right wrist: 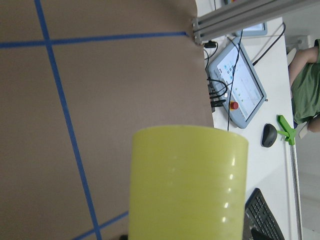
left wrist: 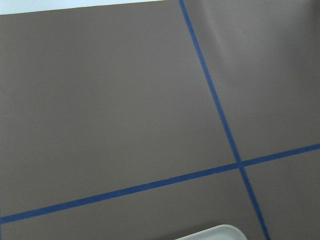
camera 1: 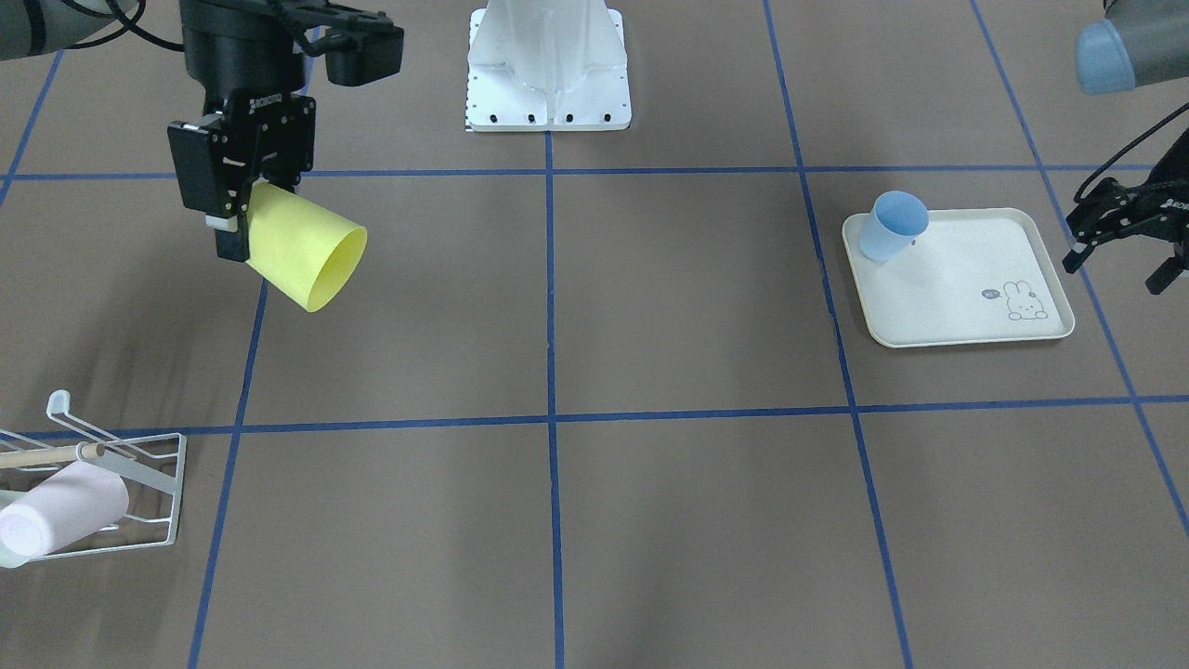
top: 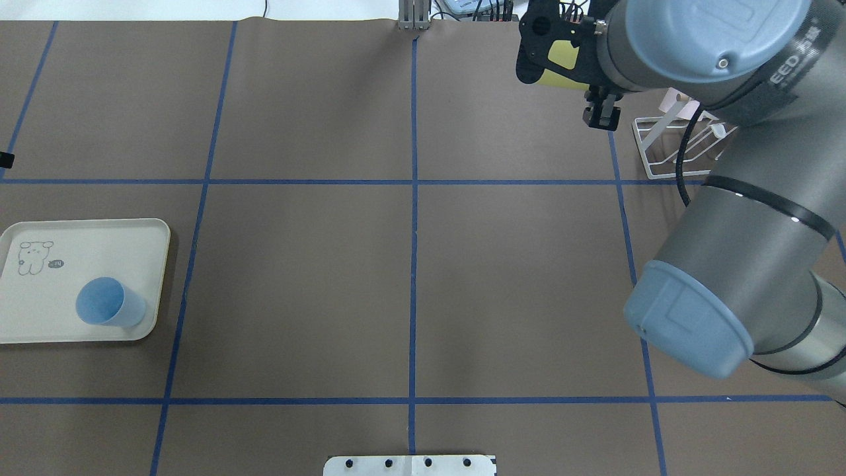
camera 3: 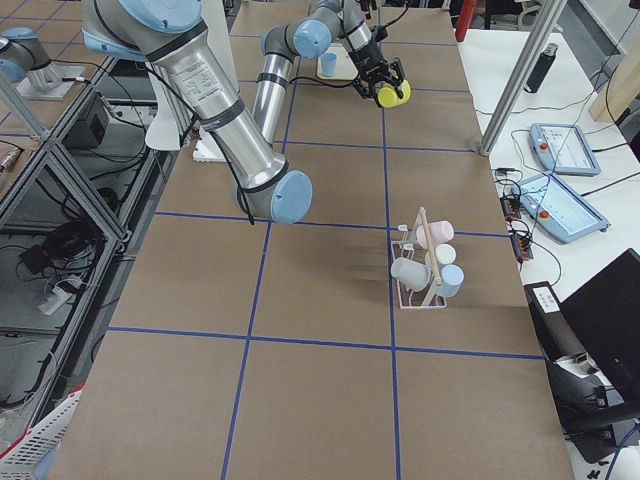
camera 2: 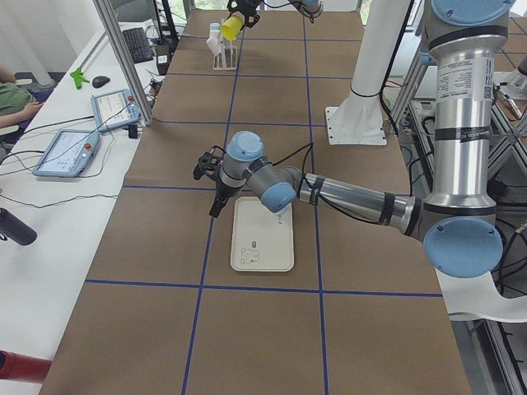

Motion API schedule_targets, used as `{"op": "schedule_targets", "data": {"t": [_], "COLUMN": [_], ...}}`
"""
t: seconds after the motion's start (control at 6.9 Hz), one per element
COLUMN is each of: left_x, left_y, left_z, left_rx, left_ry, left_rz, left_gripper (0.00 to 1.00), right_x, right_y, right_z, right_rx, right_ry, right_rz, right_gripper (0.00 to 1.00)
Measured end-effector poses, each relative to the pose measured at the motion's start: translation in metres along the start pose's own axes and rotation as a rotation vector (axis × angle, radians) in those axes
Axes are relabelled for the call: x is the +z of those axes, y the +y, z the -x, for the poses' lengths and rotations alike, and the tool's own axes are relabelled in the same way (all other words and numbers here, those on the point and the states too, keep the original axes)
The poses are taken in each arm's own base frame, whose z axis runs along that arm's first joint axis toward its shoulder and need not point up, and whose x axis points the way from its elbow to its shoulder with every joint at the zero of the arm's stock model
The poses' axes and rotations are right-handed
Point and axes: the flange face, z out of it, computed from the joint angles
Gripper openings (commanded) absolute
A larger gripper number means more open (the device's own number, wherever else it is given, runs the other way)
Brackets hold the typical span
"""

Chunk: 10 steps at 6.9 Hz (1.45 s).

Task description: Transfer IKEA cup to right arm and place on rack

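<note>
Gripping yellow cup (camera 1: 302,249) | tapered, tipped sideways | right fingers (camera 1: 232,243)

Even bright light, soft shadows, perhaps slightly blurred

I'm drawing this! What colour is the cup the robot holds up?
The tapered plastic cup is yellow, best seen in the front-facing view.

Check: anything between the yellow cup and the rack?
Nothing visible. The right gripper holds the yellow cup on its side above the table, and only bare mat lies between it and the rack. The rack does hold a pink cup, so part of it is taken.
</note>
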Motion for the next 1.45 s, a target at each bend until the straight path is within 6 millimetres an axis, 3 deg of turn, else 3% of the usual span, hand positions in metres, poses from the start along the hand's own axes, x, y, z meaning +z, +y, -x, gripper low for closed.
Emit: {"op": "schedule_targets", "data": {"t": [0.29, 0.72, 1.01, 1.45], "left_x": [0.000, -0.004, -0.006, -0.007], "left_y": [0.003, 0.008, 0.009, 0.009], "left_z": [0.002, 0.005, 0.006, 0.005], "left_rx": [0.002, -0.005, -0.008, -0.012], "left_ry": [0.000, 0.017, 0.022, 0.023], "left_rz": [0.004, 0.009, 0.009, 0.007], "left_gripper": [1.00, 1.00, 1.00, 1.00], "right_x": [0.022, 0.078, 0.115, 0.172], "right_y": [0.041, 0.115, 0.138, 0.160], "right_z": [-0.015, -0.018, -0.013, -0.022], "right_rx": [-0.167, -0.429, -0.514, -0.583], "right_ry": [-0.038, -0.084, -0.119, -0.153], "right_rz": [0.165, 0.393, 0.499, 0.586], "right_gripper": [0.35, 0.35, 0.34, 0.34]}}
